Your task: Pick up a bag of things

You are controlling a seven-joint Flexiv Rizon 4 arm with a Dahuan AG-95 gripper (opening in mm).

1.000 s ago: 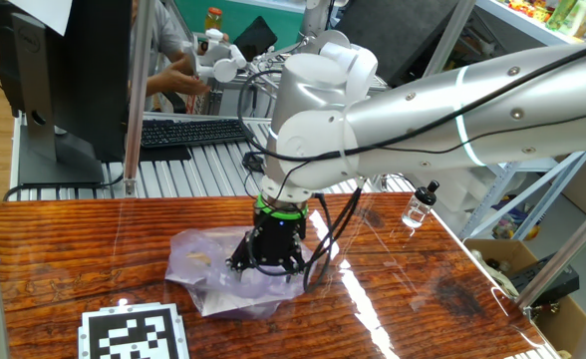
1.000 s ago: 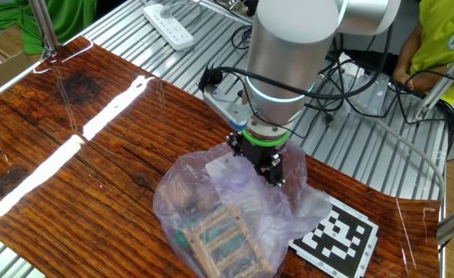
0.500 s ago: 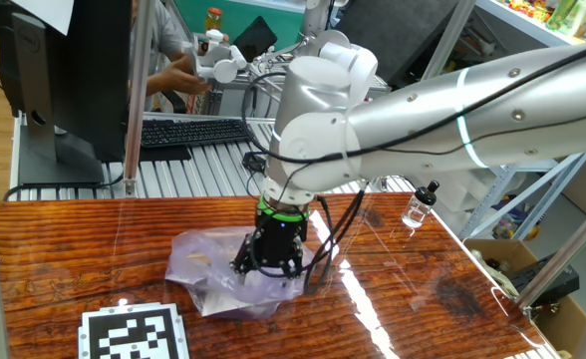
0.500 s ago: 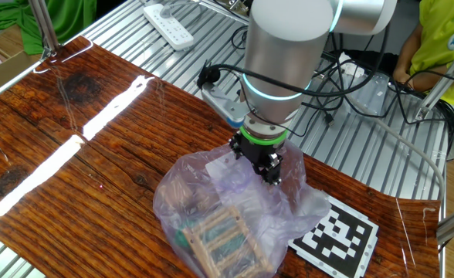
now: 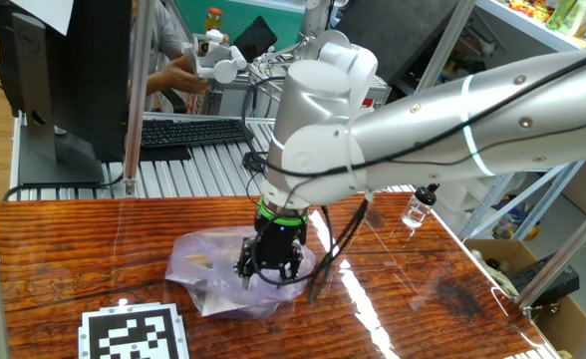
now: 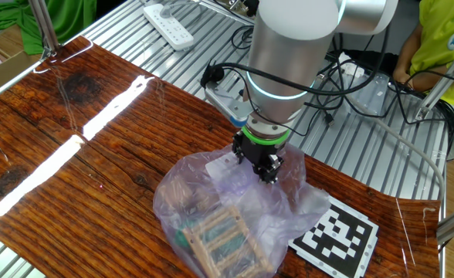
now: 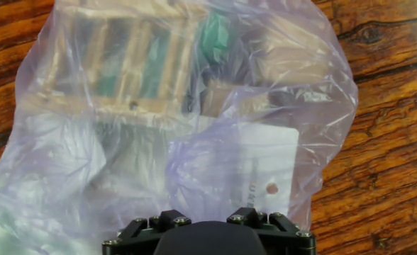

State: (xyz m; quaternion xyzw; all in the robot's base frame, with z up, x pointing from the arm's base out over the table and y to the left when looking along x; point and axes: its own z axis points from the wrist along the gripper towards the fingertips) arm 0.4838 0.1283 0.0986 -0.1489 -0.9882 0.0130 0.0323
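The bag (image 5: 213,274) is a crinkly pale-lilac plastic bag lying on the wooden table. It also shows in the other fixed view (image 6: 227,216) and fills the hand view (image 7: 194,120). The things show through the plastic: a tan wooden rack (image 7: 123,64), a green piece (image 7: 212,35) and a white card (image 7: 262,170). No white ball shows. My gripper (image 5: 270,267) points straight down with its black fingertips pressed into the top of the bag near its edge (image 6: 263,168). The plastic and the hand hide the gap between the jaws.
A black-and-white marker card (image 5: 134,334) lies on the table beside the bag. A small clear bottle with a black cap (image 5: 419,204) stands at the table's far right. A keyboard (image 5: 188,132) and a person sit behind the table. Cables hang beside the wrist.
The gripper has sunk a little further into the bag's top and its black linkage looks slightly narrower. The bag has barely shifted.
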